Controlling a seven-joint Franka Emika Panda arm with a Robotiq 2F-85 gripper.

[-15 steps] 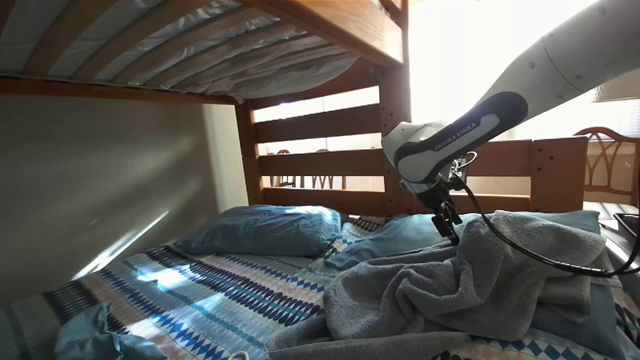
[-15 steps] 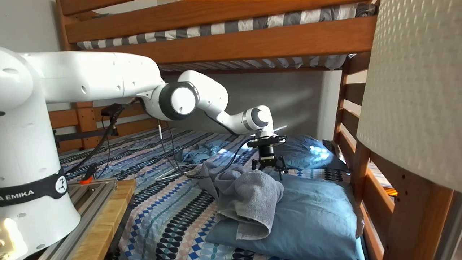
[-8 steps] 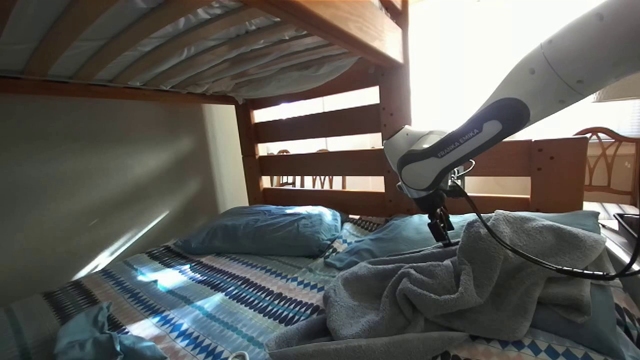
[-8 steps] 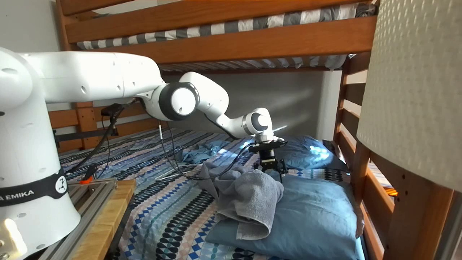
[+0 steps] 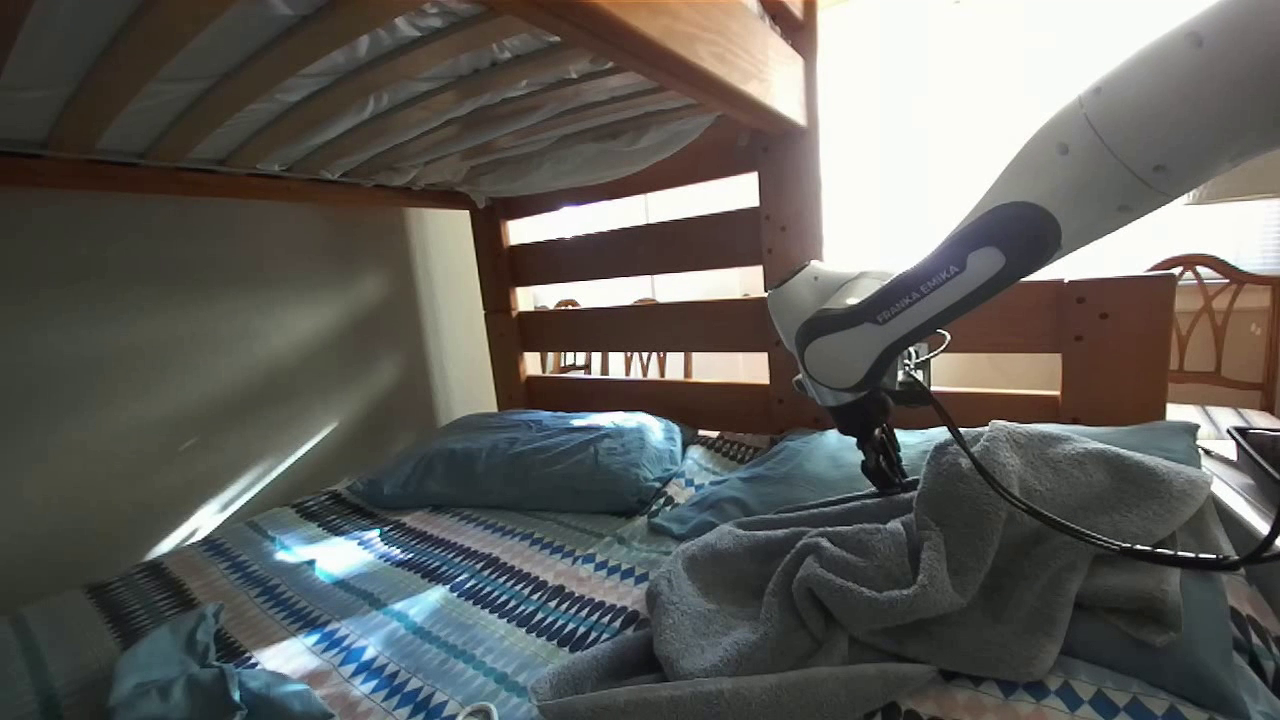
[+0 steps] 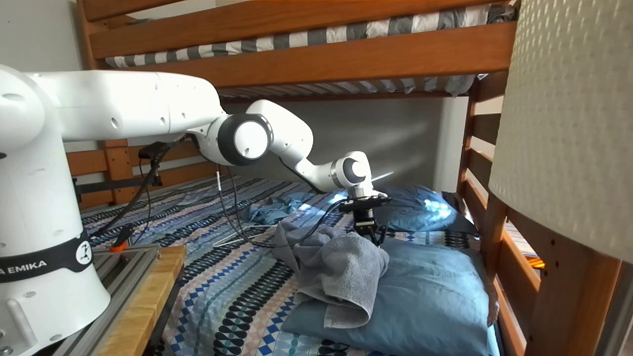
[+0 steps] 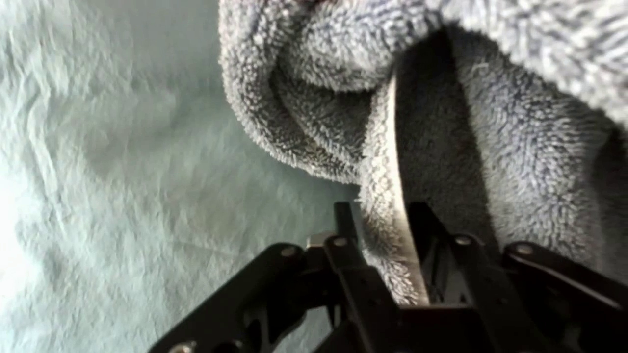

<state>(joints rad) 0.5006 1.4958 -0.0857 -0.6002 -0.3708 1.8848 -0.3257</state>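
- The tool (image 7: 381, 212) points down at one edge of the grey towel (image 6: 341, 267); its fingers (image 7: 345, 220) stand close on both sides of that edge, with cloth between them. I cannot tell whether they are clenched on it.
- The towel lies in heaped folds, partly over the near pillow (image 6: 430, 296) and partly on the worktop (image 6: 257, 277), which is a bed spread with a patterned sheet (image 5: 450, 570).
- A black cable (image 5: 1190, 560) hangs in a loop from the wrist and crosses in front of the towel in an exterior view.
- A second blue pillow (image 5: 530, 460) lies beyond the first, nearer the wall (image 5: 250, 330), with sunlight on top.
- A crumpled blue cloth (image 6: 274, 210) lies apart from the towel, on the sheet.
- The upper bunk (image 6: 306, 54) overhangs the arm's far end, and wooden rails (image 5: 640, 325) close off the bed behind the pillows.
- A pale lampshade (image 6: 564, 128) blocks part of the bed frame in an exterior view.
- A wooden chair (image 5: 1215, 380) stands past the rails.
- The robot arm (image 6: 128, 106) reaches across the bed; "FRANKA EMIKA" reads along its dark stripe (image 5: 920, 290).
- The black band (image 6: 39, 267) around the base shows "A EMIKA", cut off by the picture's edge, beside a round emblem (image 6: 84, 252).
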